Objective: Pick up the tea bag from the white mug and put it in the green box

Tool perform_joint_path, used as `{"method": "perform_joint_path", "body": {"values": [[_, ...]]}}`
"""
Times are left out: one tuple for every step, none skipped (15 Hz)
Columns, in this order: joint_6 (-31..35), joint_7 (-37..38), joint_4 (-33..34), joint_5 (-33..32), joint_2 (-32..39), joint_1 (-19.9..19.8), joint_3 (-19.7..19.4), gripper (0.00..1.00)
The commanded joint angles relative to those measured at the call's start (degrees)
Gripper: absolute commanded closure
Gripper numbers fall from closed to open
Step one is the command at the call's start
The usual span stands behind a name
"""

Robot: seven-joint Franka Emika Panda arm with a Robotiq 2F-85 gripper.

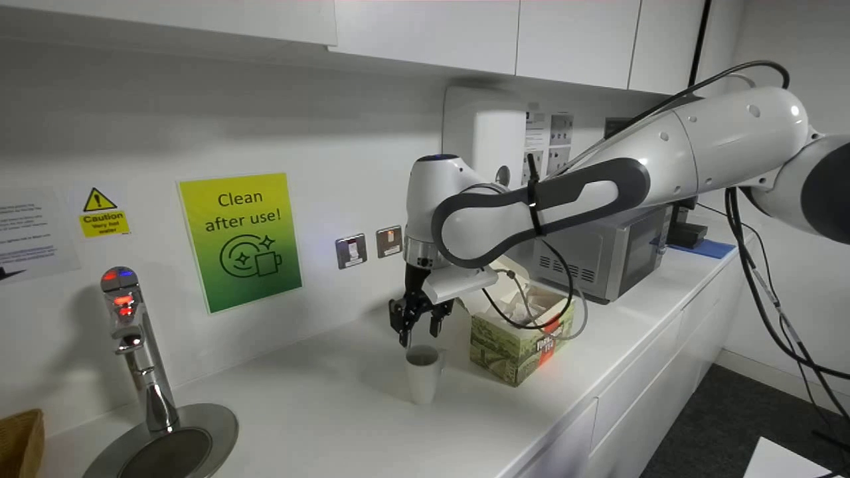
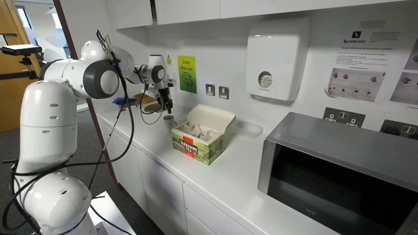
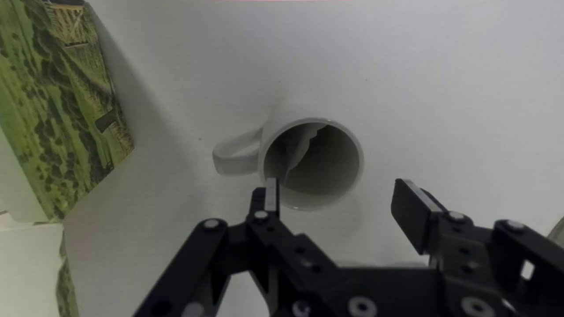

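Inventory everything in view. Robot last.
Mug: 1, white, on counter
Tea bag: 1, pale, in mug
Box: 1, green, beside mug
Packets: uncountable, whitish, in box
Tray: 1, clear, near box
Microwave: 1, grey, on counter
Tap: 1, silver, by wall
Drip plate: 1, grey, under tap
Basket: 1, brown, near tap
Dispenser: 1, white, on wall
Signs: 2, yellow and green, on wall
Notices: several, white, on wall
Switches: 2, silver, on wall
Sockets: 2, dark, on wall
Cabinets: several, white, overhead
Arm: 1, white, over counter
Pincer: 1, black, open, above mug
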Motion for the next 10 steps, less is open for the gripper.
{"method": "perform_joint_path", "body": {"values": [[-3.7, -1.7, 3.5, 1.0, 1.6, 0.8, -1.8, 0.25], [-4.0, -1.6, 3.6, 0.9, 1.9, 0.8, -2.1, 0.29], [-4.5, -1.5, 3.9, 0.8, 2.2, 0.9, -2.2, 0.35], [-5.1, -1.5, 4.2, 0.7, 2.6, 1.0, -2.4, 0.40], [-5.4, -1.5, 4.6, 0.7, 2.9, 1.0, -2.5, 0.41], [-5.6, -1.5, 4.8, 0.7, 3.3, 1.1, -2.6, 0.43], [-5.8, -1.5, 5.2, 0.7, 3.6, 1.1, -2.7, 0.39], [-6.0, -1.5, 5.5, 0.7, 3.9, 1.2, -2.7, 0.40], [-6.3, -1.4, 5.8, 0.7, 4.2, 1.3, -2.7, 0.39], [-6.6, -1.4, 6.1, 0.7, 4.4, 1.4, -2.8, 0.39]]}}
